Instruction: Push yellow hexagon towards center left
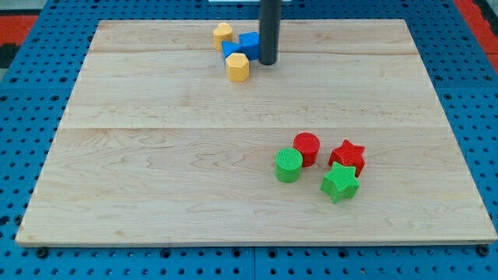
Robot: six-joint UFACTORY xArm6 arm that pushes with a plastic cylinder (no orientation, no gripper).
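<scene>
My tip (268, 62), bare rod grasping nothing, sits just right of yellow hexagon (238, 68), beside blue block (249, 43); a leftward push risks dragging that block along

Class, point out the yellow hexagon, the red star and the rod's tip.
yellow hexagon (238, 68), camera view, top face.
red star (347, 155), camera view, top face.
my tip (268, 61), camera view, rod's very end.

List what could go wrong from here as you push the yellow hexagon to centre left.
1. My tip sits to the view's right of the yellow hexagon, close to the blue blocks; a push leftward may well drag those along too.
2. The hexagon touches or nearly touches the blue blocks, so an off-centre contact could spin it sideways instead of sliding it straight.
3. Another yellow block lies near the board's top edge; shoved blue blocks might knock it off.
</scene>
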